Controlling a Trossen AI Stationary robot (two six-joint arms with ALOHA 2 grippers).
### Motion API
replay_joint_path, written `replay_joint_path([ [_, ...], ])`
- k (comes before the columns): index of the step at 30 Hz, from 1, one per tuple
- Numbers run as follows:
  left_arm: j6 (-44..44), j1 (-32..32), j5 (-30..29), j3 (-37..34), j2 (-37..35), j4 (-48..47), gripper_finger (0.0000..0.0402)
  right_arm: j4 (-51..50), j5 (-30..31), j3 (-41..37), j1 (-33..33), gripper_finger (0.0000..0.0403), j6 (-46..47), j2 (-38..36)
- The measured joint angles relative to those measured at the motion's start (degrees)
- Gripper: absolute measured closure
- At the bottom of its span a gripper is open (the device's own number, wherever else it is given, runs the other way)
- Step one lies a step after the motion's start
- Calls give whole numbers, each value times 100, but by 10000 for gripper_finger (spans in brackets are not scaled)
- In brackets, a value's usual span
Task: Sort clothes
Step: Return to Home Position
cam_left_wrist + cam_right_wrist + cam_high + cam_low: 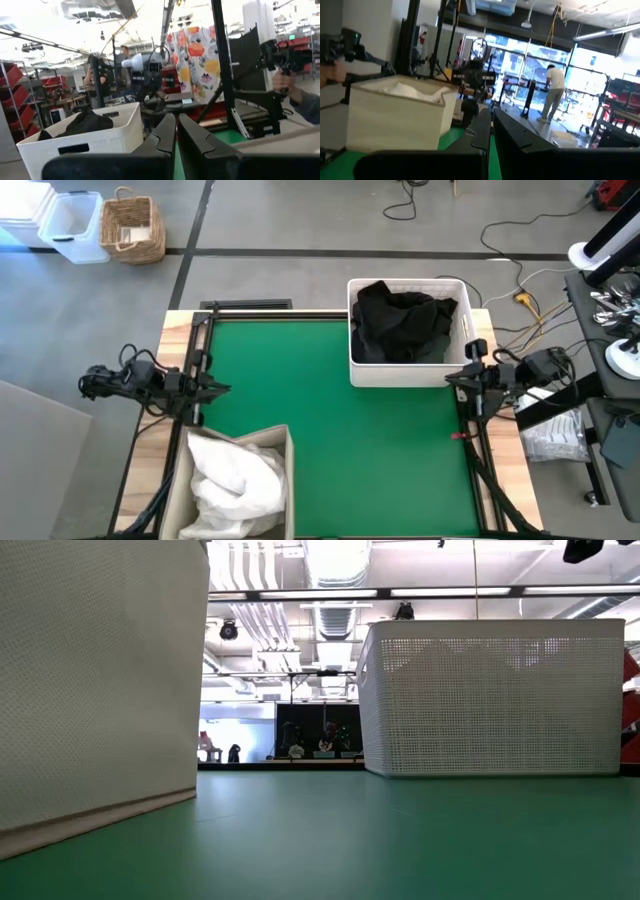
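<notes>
**A:** Where are the clothes?

**B:** In two lots. The dark clothes [400, 320] lie heaped in the white basket [400, 373], which stands at the upper right of the green tabletop [350, 435] in the high view. The white clothes [235, 480] fill the beige bin [289, 480] at the lower left edge. The two containers are well apart, with bare green between them.

**A:** And the arms?

**B:** Both are out at the sides. The left gripper [218, 388] hangs over the tabletop's left edge, near the bin's upper corner, pointing inward. Its wrist view shows the two dark fingers [165, 132] pressed together, with only a thin seam between them. The right gripper [452, 377] sits at the right edge, just beside the basket's lower right corner. Its fingers [512, 132] are likewise drawn together, with nothing between them.

**A:** Any label or writing to read?

**B:** The basket's wall carries a dark oblong [75, 149] in the left wrist view. I cannot tell whether it is a label or a slot.

**A:** What does the low view give?

**B:** The bin's woven wall is close on the left. The basket's perforated wall stands farther back on the right, and both rest flat on the green.

**A:** Anyone about?

**B:** A hand [285, 82] grips a black device at the edge of the left wrist view. In the right wrist view a person [554, 92] stands far off by the windows.
</notes>
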Motion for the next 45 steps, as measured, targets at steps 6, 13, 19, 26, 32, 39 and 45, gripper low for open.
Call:
replay_joint_path([
  [6,-69,0,2,116,5,-713,401,289,-89,-254,0,390,-64,2],
  [13,12,-2,56,-41,-5,-929,401,955,-87,-656,0,390,-117,22],
  [19,-99,0,568,78,-24,-962,401,1197,-42,-862,0,390,-63,17],
  [26,-1229,-1,-2592,866,-131,-1895,401,1212,-39,-855,0,390,-18,2],
  [32,-861,-3,-2289,816,-166,-1917,401,1229,-37,-855,0,390,-51,0],
  [39,-860,0,-2614,187,-157,-1315,401,1242,-37,-855,0,390,-60,0],
  [45,-813,3,-2601,-102,-164,-1135,401,1349,-37,-853,0,390,-62,2],
])
